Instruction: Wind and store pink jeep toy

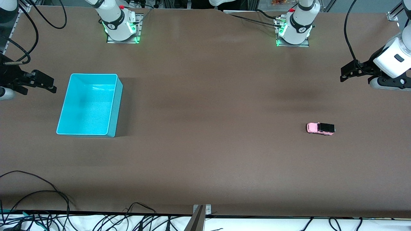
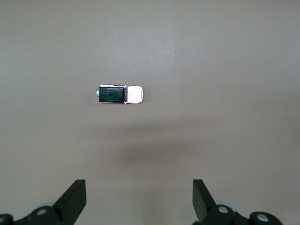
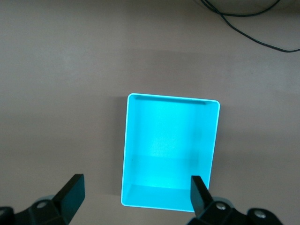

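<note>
Both claws, left [image 2: 138, 201] and right [image 3: 136, 199], gape empty, fingertips in view.

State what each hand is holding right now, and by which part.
Nothing is held. The left hand and the right hand are both open and empty; the pink jeep toy sits untouched on the table.

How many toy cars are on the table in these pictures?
1. The pink jeep toy stands alone on the brown table, toward the left arm's end, away from the cyan bin. The bin holds nothing, so none is hidden there.
</note>
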Robot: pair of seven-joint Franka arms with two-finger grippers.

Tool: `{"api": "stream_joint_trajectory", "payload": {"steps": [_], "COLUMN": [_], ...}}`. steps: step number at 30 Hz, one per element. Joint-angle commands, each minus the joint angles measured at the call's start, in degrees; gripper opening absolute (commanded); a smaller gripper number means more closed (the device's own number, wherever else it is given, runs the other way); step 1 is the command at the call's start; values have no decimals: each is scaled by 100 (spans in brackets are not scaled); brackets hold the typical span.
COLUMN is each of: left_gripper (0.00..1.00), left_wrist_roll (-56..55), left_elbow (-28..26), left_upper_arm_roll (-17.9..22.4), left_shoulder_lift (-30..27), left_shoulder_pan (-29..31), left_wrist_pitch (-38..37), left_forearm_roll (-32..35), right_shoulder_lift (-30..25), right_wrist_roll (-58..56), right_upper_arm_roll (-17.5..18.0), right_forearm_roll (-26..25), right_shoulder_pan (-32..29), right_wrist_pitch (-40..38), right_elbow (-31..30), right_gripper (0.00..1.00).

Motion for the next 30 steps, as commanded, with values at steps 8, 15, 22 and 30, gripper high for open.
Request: {"api": "stream_joint_trajectory", "payload": {"steps": [8, 15, 22, 30], "left_gripper": [100, 100, 100, 100], "left_wrist_roll": [60, 60, 86, 69], "left_elbow": [59, 68, 68, 68], "left_upper_arm_roll": [-10, -45, -45, -45], "left_shoulder_lift": [-76, -76, -76, -76], "left_shoulder_pan": [0, 0, 9, 9], "left_wrist_pitch": [-107, -107, -107, -125], "left_forearm_roll": [-3, 24, 24, 24], "right_shoulder_lift": [-70, -70, -70, -70], "right_wrist_roll": [-64, -56, -47, -47], "right_upper_arm_roll": [-1, -1, -10, -10], "right_forearm_roll": [-57, -57, -57, -57], "right_shoulder_pan": [-20, -20, -20, -29], "right_wrist_pitch": [-20, -28, -20, -20], "right_elbow": [-64, -64, -64, -64], "right_gripper": [100, 100, 100, 100]}}
